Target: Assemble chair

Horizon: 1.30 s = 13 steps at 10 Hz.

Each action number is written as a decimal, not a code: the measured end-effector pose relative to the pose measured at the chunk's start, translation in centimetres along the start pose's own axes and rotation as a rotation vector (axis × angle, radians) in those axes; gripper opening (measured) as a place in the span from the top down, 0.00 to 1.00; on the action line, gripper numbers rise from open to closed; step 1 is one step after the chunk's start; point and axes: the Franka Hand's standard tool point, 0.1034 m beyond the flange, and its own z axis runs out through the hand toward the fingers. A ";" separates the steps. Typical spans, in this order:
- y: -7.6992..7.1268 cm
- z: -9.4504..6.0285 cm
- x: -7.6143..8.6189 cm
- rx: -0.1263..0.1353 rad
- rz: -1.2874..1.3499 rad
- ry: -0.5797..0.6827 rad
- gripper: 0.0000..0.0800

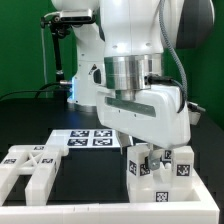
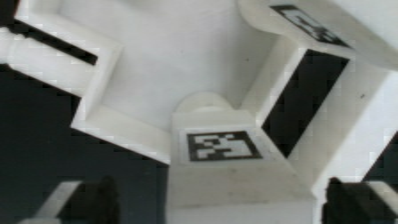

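the gripper (image 2: 217,201) is hanging open just above the chair (image 2: 196,90), which is lying in loose parts on the desk (image 1: 100,195), looking light, stiff and slick, so pinching squarely across a chunky bar is seeming safest.

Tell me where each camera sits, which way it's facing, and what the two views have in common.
Exterior view: off the arm, low over the table, facing the arm, its hand, the marker board, the X-braced panel and the tagged chair piece below the hand.
Wrist view: on the wrist, looking down between the hand's fingertips at the tagged chair piece.
Shared: the hand and that chair piece.
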 end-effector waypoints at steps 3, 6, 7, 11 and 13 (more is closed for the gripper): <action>-0.3 -0.1 -0.5 0.001 -0.137 0.001 0.19; -0.3 -0.1 -0.4 -0.004 -0.370 0.005 0.19; -0.3 -0.1 -0.4 -0.010 -0.500 0.009 0.19; -0.2 0.1 -0.3 -0.018 -0.843 0.018 0.19; -0.3 -0.1 -0.2 -0.028 -0.985 0.023 0.19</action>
